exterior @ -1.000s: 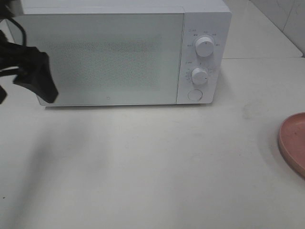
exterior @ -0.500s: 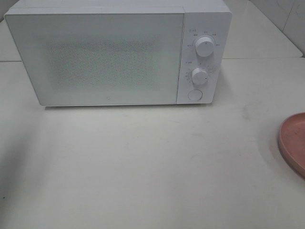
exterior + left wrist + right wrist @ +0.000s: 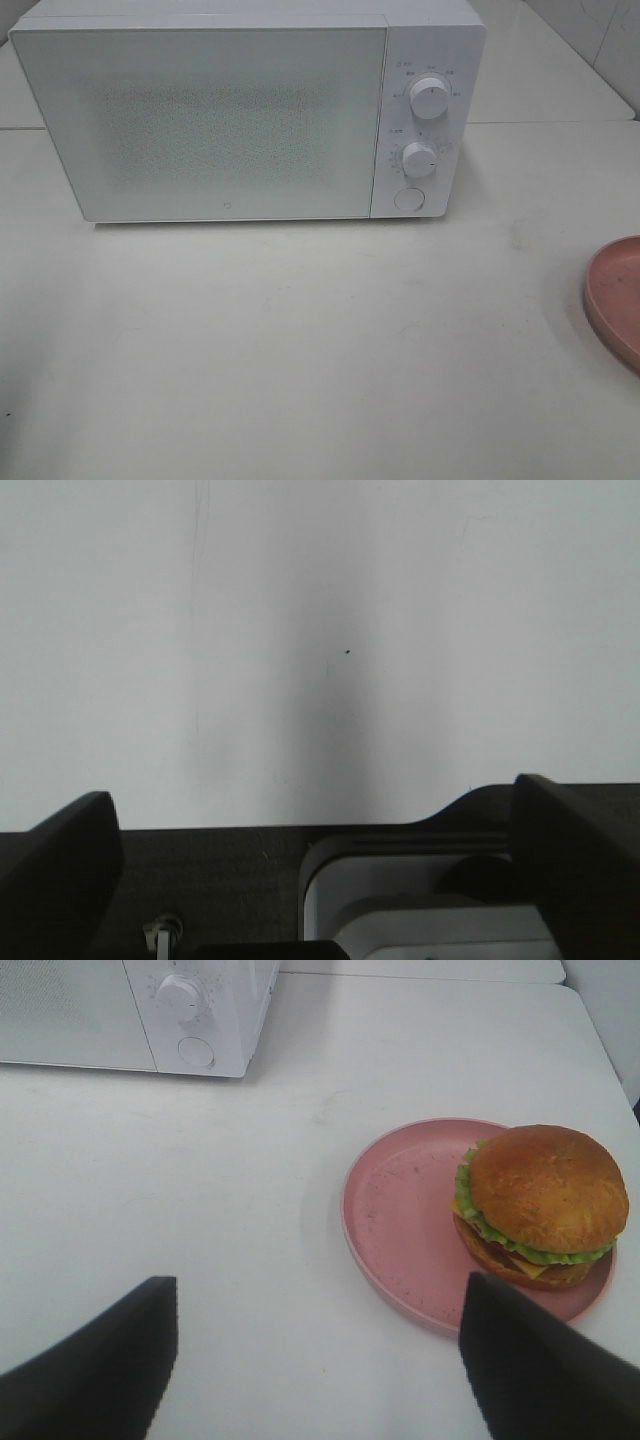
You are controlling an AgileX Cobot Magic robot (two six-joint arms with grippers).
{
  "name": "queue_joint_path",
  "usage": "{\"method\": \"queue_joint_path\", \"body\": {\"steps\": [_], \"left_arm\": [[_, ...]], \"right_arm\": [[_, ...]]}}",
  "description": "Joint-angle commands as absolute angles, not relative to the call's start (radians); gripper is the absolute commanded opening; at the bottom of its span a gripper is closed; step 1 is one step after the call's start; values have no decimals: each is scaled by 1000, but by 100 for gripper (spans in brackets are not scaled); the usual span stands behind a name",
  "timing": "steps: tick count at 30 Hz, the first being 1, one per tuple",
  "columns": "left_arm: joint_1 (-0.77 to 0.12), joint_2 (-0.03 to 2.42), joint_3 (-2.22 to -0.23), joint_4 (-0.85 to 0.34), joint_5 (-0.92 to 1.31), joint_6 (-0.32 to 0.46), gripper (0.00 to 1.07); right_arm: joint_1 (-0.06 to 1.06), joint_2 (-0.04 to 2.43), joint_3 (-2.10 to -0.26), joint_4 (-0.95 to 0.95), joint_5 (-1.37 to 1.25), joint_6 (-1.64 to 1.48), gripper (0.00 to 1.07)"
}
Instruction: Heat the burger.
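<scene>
Left end effector (image 3: 320, 880): seen only in the left wrist view, where its two dark fingers (image 3: 60, 870) stand far apart at the edges of the picture; released, with nothing between them. It hangs over a bare patch of the desk.
Desk (image 3: 300, 350): a white, flat surface that carries everything; faint smudges show on it in the exterior high view.
Microwave (image 3: 230, 110): a white box at the back of the desk, left of middle in the exterior high view, standing upright with its front toward the camera.
Microwave door (image 3: 205, 120): shut, pale and speckled, taking up most of the front.
Upper knob (image 3: 429, 98): round and white, on the control panel at the right end of the microwave.
Lower knob (image 3: 419, 160): round and white, just below the upper knob.
Round button (image 3: 408, 199): white, at the foot of the panel under the lower knob.
Pink plate (image 3: 400, 1220): round, lying flat on the desk well to the right of the microwave; only its left edge shows at the right border of the exterior high view.
Burger (image 3: 540, 1205): sitting upright on the far right part of the pink plate, bun on top, green lettuce and yellow cheese showing at its side; visible only in the right wrist view.
Right end effector (image 3: 320, 1360): released, its dark fingers (image 3: 100, 1360) spread wide and holding nothing; it hovers over the desk near the plate, apart from the burger.
</scene>
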State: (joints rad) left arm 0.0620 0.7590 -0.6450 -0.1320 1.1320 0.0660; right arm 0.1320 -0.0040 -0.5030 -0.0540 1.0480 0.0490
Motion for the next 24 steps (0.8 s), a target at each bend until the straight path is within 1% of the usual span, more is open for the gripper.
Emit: {"method": "queue_joint_path", "body": {"steps": [1, 3, 4, 5, 6, 8, 9, 11, 12, 16, 24], "left_arm": [[66, 677, -601, -131, 1093, 85, 104], [66, 565, -550, -131, 1074, 99, 104], [66, 565, -550, -131, 1074, 99, 104], [66, 484, -519, -131, 1061, 103, 104], [66, 484, -519, -131, 1061, 103, 104], [66, 367, -496, -131, 1032, 102, 104], [66, 367, -496, -131, 1032, 102, 104], [66, 263, -496, -129, 1032, 103, 104], [66, 263, -496, -129, 1032, 103, 104], [66, 128, -496, -128, 1032, 103, 104], [66, -23, -496, -131, 1032, 102, 104]], "right_arm": [[125, -31, -505, -51, 1041, 42, 75], [125, -31, -505, -51, 1041, 42, 75], [125, -31, -505, -51, 1041, 42, 75], [125, -31, -505, -51, 1041, 42, 75], [125, -31, -505, -51, 1041, 42, 75], [125, -31, -505, -51, 1041, 42, 75], [125, -31, -505, -51, 1041, 42, 75], [125, -31, -505, -51, 1041, 42, 75], [125, -31, -505, -51, 1041, 42, 75], [125, -31, -505, -51, 1041, 42, 75], [125, -31, -505, -51, 1041, 42, 75]]}}
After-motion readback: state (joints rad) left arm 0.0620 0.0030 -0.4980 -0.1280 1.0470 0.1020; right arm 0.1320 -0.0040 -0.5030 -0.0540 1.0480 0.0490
